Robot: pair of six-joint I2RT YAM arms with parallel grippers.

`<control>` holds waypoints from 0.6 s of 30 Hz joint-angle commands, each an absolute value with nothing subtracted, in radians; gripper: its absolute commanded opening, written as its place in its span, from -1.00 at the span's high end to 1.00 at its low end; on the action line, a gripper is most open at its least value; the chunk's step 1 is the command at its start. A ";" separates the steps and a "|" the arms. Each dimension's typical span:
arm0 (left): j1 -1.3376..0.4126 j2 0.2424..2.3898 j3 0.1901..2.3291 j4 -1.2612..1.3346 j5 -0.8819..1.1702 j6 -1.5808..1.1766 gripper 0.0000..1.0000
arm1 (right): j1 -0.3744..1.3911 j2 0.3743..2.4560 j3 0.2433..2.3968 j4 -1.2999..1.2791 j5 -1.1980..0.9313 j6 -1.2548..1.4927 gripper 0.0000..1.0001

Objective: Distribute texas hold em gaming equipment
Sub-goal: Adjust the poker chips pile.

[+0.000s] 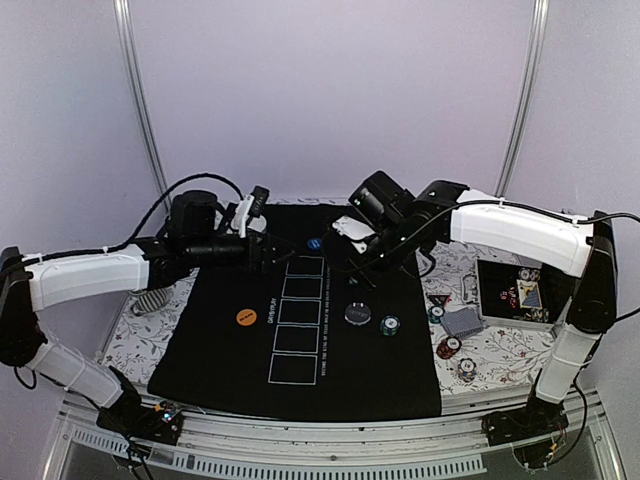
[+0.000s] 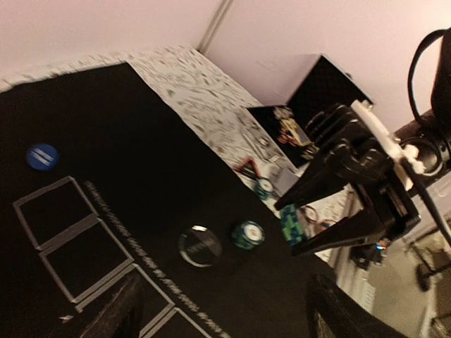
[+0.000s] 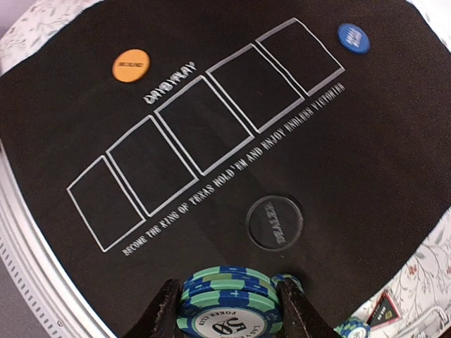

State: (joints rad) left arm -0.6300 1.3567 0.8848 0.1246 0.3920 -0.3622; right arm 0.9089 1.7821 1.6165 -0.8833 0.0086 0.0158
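Note:
My right gripper is shut on a teal-and-blue chip stack, held above the black mat near the black dealer disc. The left wrist view shows the held stack between the right fingers. Another teal stack stands on the mat beside the dealer disc. An orange disc and a blue disc lie on the mat. My left gripper is open and empty over the mat's far left part.
On the patterned cloth right of the mat lie a teal chip, grey-blue cards, two red chip stacks, and a small triangle. A black box with more pieces stands at the right edge.

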 commanded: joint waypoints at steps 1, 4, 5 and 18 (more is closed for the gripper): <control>-0.729 1.443 0.873 0.248 0.566 -0.552 -0.66 | 0.967 1.751 1.617 -0.727 -0.057 -0.075 0.95; -0.754 1.483 0.882 0.254 0.575 -0.571 -0.69 | 0.985 1.751 1.617 -0.689 -0.096 -0.094 0.95; -0.755 1.493 0.882 0.258 0.583 -0.579 -0.69 | 0.986 1.757 1.620 -0.687 -0.103 -0.095 0.95; -0.758 1.552 0.883 0.314 0.632 -0.635 -0.40 | 1.008 1.776 1.617 -0.674 -0.087 -0.094 0.95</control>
